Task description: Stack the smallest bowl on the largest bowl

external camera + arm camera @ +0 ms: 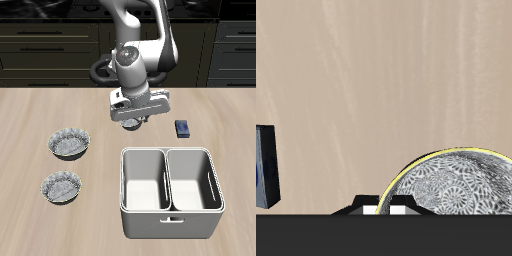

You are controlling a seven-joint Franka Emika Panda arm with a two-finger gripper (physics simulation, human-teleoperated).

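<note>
Smallest bowl (132,124): sits right under the pincer, near the back middle of the tabletop; much of its grey inside and dark outer wall shows below the hand in the exterior view. In the wrist view the same bowl (451,185) fills the area next to the fingers, its mottled grey inside and pale rim plainly visible.

Pincer (132,118): lowered over the small bowl, fingers pointing straight down. Whether it has clamped the rim or only straddles it, I cannot tell; the finger pads (406,210) appear at the bowl's edge, which suggests a rim grasp is intended.

Why held this way: a bowl this shallow offers little but its rim to pinch, so a vertical approach at the edge looks sensible.

Largest bowl (70,143): resting on the tabletop, well apart from the small bowl, open side up, so it is ready to receive the small one. I judge this farther-back bowl the wider of the two.

Look-alike bowl (63,187): just in front of the largest bowl, closer to the front edge; easy to mistake for the target.

Grey bin (170,215): two compartments, beside the carry route, not across it.

Dark small box (183,127): close beside the pincer, apart from the bowl.

Progress: stacking not yet done; lift and carry remain.
</note>
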